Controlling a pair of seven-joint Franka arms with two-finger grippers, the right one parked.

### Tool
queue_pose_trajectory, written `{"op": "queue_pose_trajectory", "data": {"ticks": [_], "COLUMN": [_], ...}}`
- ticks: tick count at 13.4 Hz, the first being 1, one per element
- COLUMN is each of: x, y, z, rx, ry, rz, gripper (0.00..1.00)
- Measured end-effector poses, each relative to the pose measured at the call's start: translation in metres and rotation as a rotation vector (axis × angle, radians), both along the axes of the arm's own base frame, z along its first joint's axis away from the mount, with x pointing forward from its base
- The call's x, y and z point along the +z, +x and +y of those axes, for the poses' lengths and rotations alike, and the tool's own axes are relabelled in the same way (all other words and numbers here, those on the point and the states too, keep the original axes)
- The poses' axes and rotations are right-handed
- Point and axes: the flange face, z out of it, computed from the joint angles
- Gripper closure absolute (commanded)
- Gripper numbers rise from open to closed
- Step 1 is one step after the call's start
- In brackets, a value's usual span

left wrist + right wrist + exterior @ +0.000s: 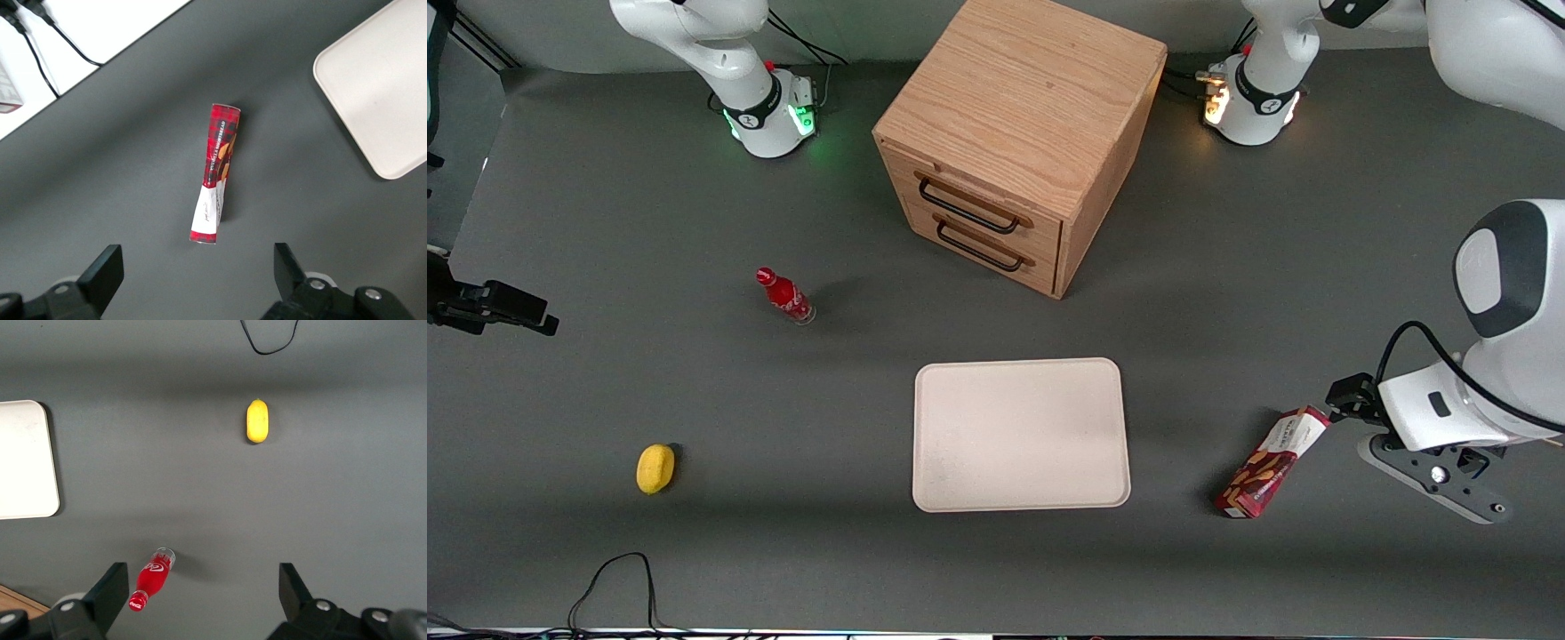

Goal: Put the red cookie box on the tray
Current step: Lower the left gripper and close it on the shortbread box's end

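Surface (605,222) of dark grey matte material fills the scene, lit evenly from above. End effector (193,277) hovers open, fingers (103,270) spread wide, above the red cookie box (1272,462) and not touching it. Nothing lies between them. Tray (1021,434), pale cream with rounded corners, sits near the end effector, bare. Wooden drawer cabinet (1014,133), small red bottle (784,295) and yellow lemon-like object (655,468) stand well apart from it. Box is long, narrow, dark red with a white end, lying flat.
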Motion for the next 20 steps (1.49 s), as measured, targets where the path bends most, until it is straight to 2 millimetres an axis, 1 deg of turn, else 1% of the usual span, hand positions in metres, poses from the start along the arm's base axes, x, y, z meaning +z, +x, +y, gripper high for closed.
{"op": "queue_pose_trajectory", "data": {"ticks": [2, 5, 7, 10, 11, 13, 15, 17, 18, 19, 20], "x": [-0.019, -0.058, -0.091, -0.147, -0.165, -0.194, -0.213, -0.223, -0.226, -0.228, -0.231], "y": [0.001, 0.003, 0.005, 0.010, 0.011, 0.013, 0.012, 0.011, 0.011, 0.012, 0.013], "z": [-0.002, -0.001, -0.002, -0.004, -0.005, -0.006, -0.007, -0.008, -0.008, -0.009, -0.009], "rx": [-0.006, -0.044, -0.063, -0.075, -0.077, -0.080, -0.083, -0.084, -0.084, -0.085, -0.085], "ry": [0.004, 0.009, 0.012, 0.014, 0.014, 0.011, 0.009, 0.009, 0.009, 0.009, 0.008], "rz": [0.034, 0.088, 0.132, 0.167, 0.162, 0.137, 0.121, 0.125, 0.127, 0.122, 0.115], "gripper": [0.00, 0.00, 0.00, 0.01, 0.01, 0.01, 0.02, 0.02, 0.06, 0.13, 0.14]}}
